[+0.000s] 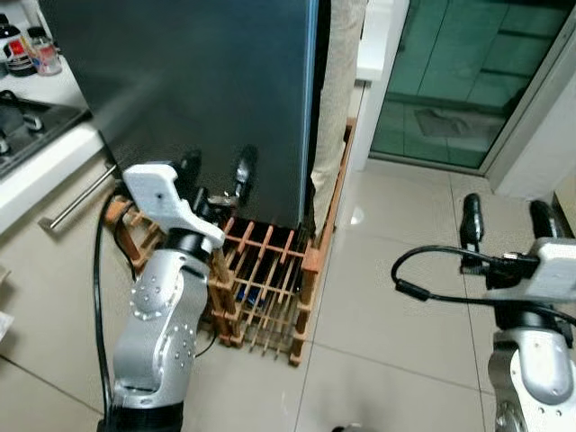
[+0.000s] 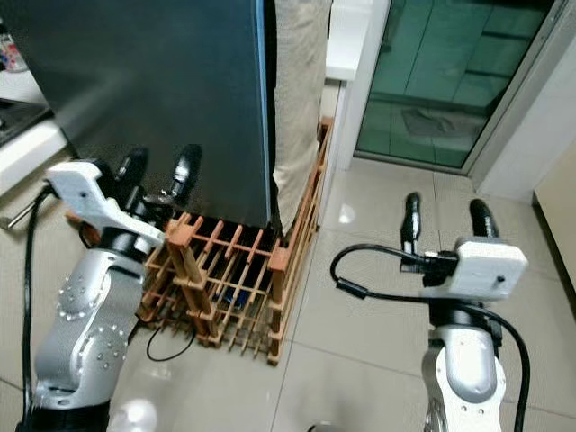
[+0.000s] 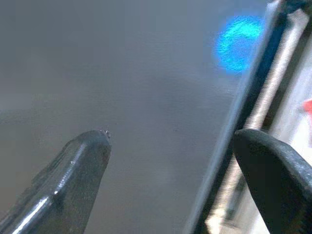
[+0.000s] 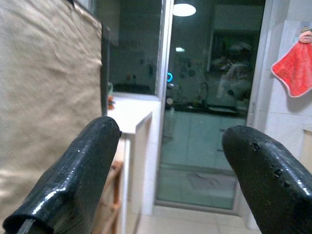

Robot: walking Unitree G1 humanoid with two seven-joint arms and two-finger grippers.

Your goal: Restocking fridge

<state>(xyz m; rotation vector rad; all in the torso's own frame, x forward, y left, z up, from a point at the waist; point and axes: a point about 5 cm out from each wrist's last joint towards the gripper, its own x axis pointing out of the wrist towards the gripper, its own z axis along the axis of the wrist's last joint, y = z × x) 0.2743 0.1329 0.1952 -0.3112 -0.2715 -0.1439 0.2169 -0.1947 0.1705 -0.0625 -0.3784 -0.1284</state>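
Fridge (image 1: 198, 90) door just ahead of open left pincer (image 1: 216, 171), right pincer (image 1: 508, 220) well apart.

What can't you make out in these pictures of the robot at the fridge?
- Inside of the fridge: hidden by its dark door in both eye views.
- Blue items in the wooden rack: too small behind the slats.
- Left wrist view: blurred; past the left gripper, a blue glow of unclear source.
- Bottles on the counter: cut off by the left eye view's edge.

A slatted brown wooden rack (image 1: 265, 283) is observed on the pale tiled floor (image 1: 396, 297). A beige cloth (image 2: 297, 99) is hung just beside it. A red towel (image 4: 295, 66) is noted on a wall.
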